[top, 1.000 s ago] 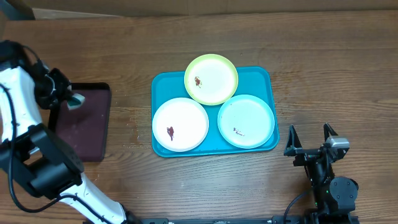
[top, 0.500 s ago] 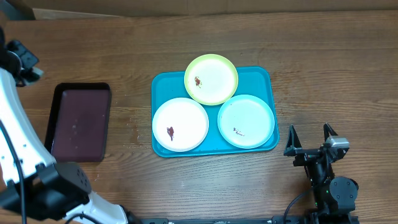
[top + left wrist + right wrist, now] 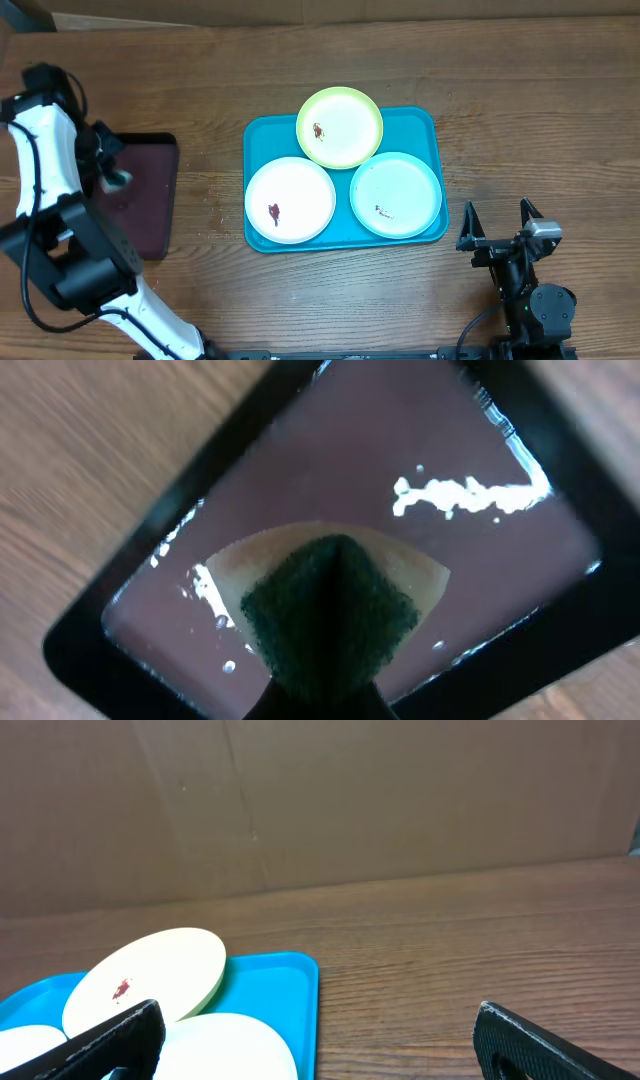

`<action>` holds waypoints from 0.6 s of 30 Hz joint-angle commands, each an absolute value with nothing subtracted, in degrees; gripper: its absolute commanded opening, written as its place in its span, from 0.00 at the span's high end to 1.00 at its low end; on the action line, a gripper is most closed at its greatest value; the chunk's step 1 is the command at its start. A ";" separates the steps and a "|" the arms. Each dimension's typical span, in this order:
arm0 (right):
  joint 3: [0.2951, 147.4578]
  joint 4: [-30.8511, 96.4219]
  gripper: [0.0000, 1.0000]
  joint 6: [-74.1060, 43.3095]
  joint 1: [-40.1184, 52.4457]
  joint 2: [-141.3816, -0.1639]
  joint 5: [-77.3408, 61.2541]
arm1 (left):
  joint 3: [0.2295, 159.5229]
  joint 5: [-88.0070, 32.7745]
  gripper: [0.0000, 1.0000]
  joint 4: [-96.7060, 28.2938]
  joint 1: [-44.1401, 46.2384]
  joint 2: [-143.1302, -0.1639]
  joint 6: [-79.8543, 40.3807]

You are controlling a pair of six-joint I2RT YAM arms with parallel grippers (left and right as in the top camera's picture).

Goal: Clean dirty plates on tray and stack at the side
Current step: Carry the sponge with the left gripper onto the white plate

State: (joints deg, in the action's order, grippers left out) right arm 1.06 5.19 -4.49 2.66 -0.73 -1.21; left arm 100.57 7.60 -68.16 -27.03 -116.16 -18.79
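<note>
The left gripper (image 3: 108, 170) was clamped on a green sponge (image 3: 330, 610), and it hung over the maroon tray (image 3: 140, 215), which lay well to the left of the tray (image 3: 415, 125). From the wrist view I could not tell if the sponge touched the wet-looking maroon floor or was only above it. All three plates were on the tray. The white plate (image 3: 290, 200) was at its front left, the mint plate (image 3: 396, 194) at its front right, and the yellow-green plate (image 3: 340, 127) sat over its far rim, in the middle. Each one had a small dark smear and none was stacked beside the tray yet. So for the coming move the dirty plates lay to the right of the sponge hand, across a strip of bare table (image 3: 210, 120). The long axis of the tray ran left to right, in line with that reach. The white plate was the one nearest to the sponge, in my judgement the natural first target. The right gripper (image 3: 495, 210) stood just off the front right corner of the tray with its fingers wide apart and nothing between them. It was much nearer to the plates, above all the mint one, but it carried no sponge, so it seemed better placed for steadying or lifting a plate than for wiping.
</note>
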 commanded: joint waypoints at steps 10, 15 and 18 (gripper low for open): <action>0.47 4.84 0.00 -4.71 2.50 -0.16 -0.97 | 142.10 -12.25 0.96 -84.09 -26.89 -109.49 -21.47; 0.47 4.84 0.00 -4.71 2.50 -0.16 -0.97 | 147.46 -33.39 0.96 -88.29 -23.68 -108.18 -21.45; 0.47 4.84 0.00 -4.71 2.50 -0.16 -0.97 | 146.67 -29.12 0.96 -93.60 -18.48 -108.71 -21.21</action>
State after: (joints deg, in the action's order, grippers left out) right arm 1.06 5.19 -4.49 2.66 -0.73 -1.21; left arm 147.55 -23.83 -91.24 -22.57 -106.48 -21.06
